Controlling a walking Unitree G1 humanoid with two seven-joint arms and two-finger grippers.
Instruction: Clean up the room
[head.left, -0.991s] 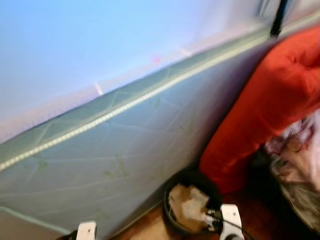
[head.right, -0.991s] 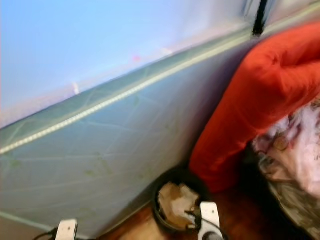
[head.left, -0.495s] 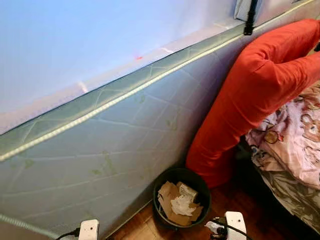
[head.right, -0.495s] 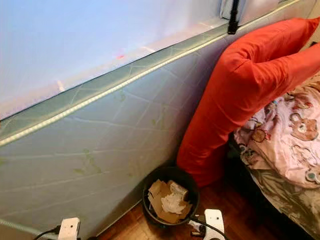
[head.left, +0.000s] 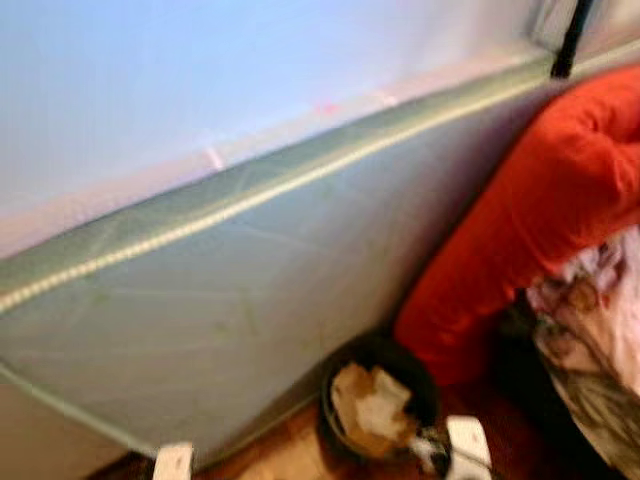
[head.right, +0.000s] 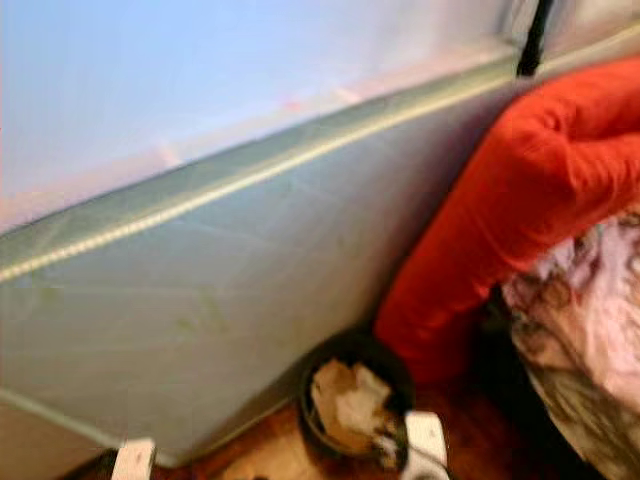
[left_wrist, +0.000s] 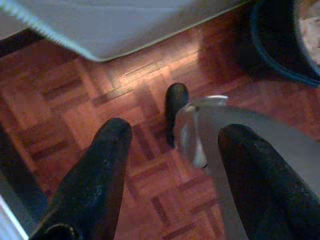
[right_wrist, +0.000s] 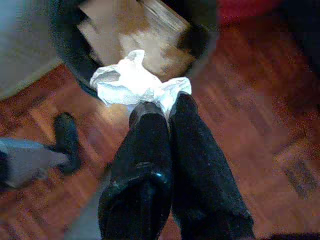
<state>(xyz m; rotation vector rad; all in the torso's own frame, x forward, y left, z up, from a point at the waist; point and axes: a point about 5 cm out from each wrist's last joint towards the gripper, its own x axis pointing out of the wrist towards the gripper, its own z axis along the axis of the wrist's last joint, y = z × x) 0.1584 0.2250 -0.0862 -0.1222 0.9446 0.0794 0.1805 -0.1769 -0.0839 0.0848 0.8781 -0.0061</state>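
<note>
A black waste bin (head.left: 378, 408) stands on the wooden floor at the foot of an upright mattress, with cardboard and paper (head.left: 372, 408) inside. In the right wrist view my right gripper (right_wrist: 162, 111) is shut on a crumpled white tissue (right_wrist: 134, 80), held just short of the bin's rim (right_wrist: 75, 50). That arm's white wrist (head.left: 468, 448) shows at the lower edge of the eye views, beside the bin. In the left wrist view my left gripper (left_wrist: 172, 137) hangs open over the parquet with nothing between its fingers, and its wrist (head.left: 173, 462) shows at the lower left.
A pale green mattress (head.left: 250, 290) leans against the wall on the left. A long red pillow (head.left: 520, 220) slumps against it, next to a bed with pink patterned bedding (head.left: 595, 310) on the right. My right gripper's tip shows over the parquet.
The whole view has shifted and blurred, so the camera moved. The bin, the pillow and the tissue in my right gripper keep the same places relative to each other.
</note>
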